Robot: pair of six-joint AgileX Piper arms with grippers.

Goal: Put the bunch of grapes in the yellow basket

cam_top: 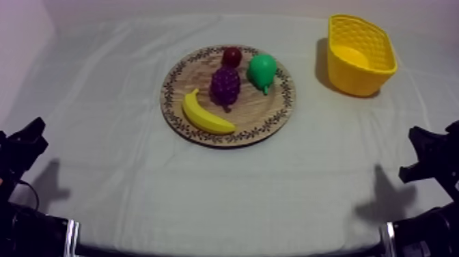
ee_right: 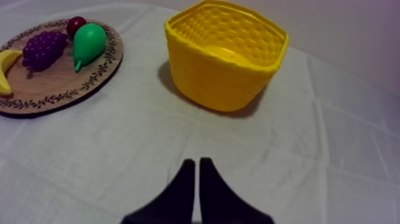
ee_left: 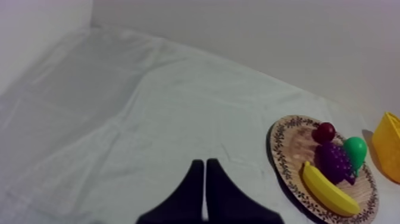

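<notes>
Bunch of grapes (cam_top: 225, 85) mid wooden board (cam_top: 184, 78), beside banana (cam_top: 205, 116); yellow basket (cam_top: 362, 75) well apart. Left gripper (ee_left: 205, 164), right gripper (ee_right: 197, 162): fingers pressed together, empty. Left wrist view cuts off basket

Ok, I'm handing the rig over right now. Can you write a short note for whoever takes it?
Left tool: shut on nothing, well above the cloth, away from the wooden board.
Right tool: shut on nothing, well above the cloth, facing the yellow basket.
Bunch of grapes: on the board, among the banana, pear and small red fruit.
Done: nothing yet.
Left: grasp the grapes, lift them, put them into the basket to the board's right.
</notes>
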